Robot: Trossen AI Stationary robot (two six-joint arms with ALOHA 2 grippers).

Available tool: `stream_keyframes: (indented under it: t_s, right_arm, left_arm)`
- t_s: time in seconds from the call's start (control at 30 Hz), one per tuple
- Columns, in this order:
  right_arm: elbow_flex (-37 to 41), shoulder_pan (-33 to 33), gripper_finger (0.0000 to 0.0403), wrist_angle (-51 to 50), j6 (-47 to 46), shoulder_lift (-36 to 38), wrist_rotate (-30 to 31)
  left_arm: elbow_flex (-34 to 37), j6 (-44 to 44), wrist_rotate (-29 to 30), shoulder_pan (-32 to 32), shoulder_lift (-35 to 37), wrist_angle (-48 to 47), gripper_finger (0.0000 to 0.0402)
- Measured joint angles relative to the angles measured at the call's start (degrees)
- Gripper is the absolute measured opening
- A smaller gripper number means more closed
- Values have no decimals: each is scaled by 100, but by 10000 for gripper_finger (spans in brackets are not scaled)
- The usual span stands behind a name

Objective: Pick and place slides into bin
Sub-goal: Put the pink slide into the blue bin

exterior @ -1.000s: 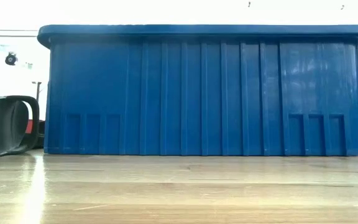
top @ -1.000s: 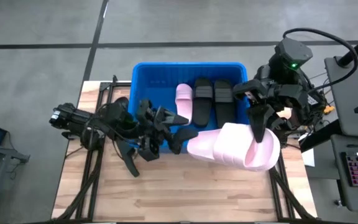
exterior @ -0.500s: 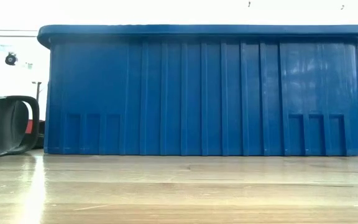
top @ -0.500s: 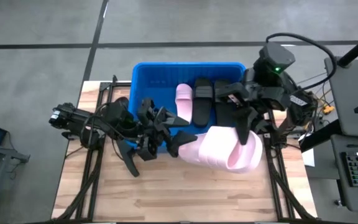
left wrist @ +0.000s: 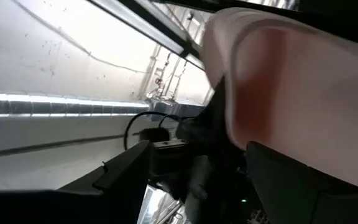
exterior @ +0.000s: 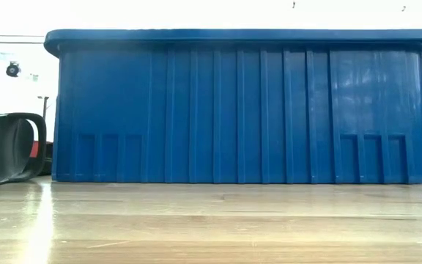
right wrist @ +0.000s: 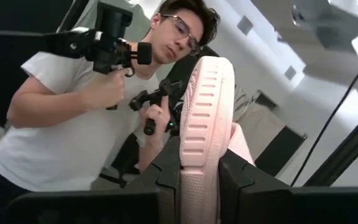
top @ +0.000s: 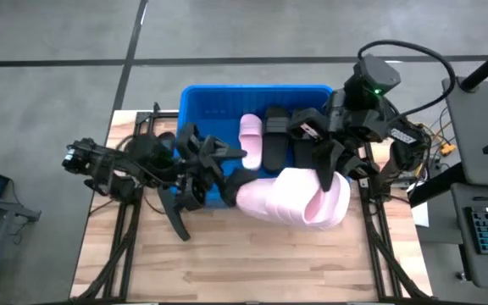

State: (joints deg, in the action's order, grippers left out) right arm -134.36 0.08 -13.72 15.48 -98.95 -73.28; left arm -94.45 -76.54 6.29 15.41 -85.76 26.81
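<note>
1. The right gripper (top: 324, 174) is clamping the edge of a light pink slide (top: 291, 196), its two dark fingers (right wrist: 166, 171) pressing either side of the ribbed sole, and is holding it in the air over the front rim of the blue bin (top: 195, 106).
2. The left gripper (top: 231, 174) is standing with its fingers spread wide at the other end of the same pink slide; whether it is touching the slide cannot be told.
3. Inside the bin, a second pink slide (top: 252, 135) and black slides (top: 278, 135) are lying side by side.
4. Another black slide (exterior: 6, 149) is resting on the wooden table (top: 252, 263), just beside the bin's outer wall.
5. A person (right wrist: 73, 118) is holding hand controllers in the room beyond.
</note>
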Motion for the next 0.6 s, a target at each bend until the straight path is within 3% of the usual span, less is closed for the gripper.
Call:
stream_keyframes:
  t_s: [0.37,0.6]
  right_arm:
    - [26,23,42,-14,-1773,13,-10]
    - [18,63,42,78,-1612,141,142]
  left_arm:
    - [17,235,275,-7,94,6,249]
    - [20,265,238,9,72,-74,249]
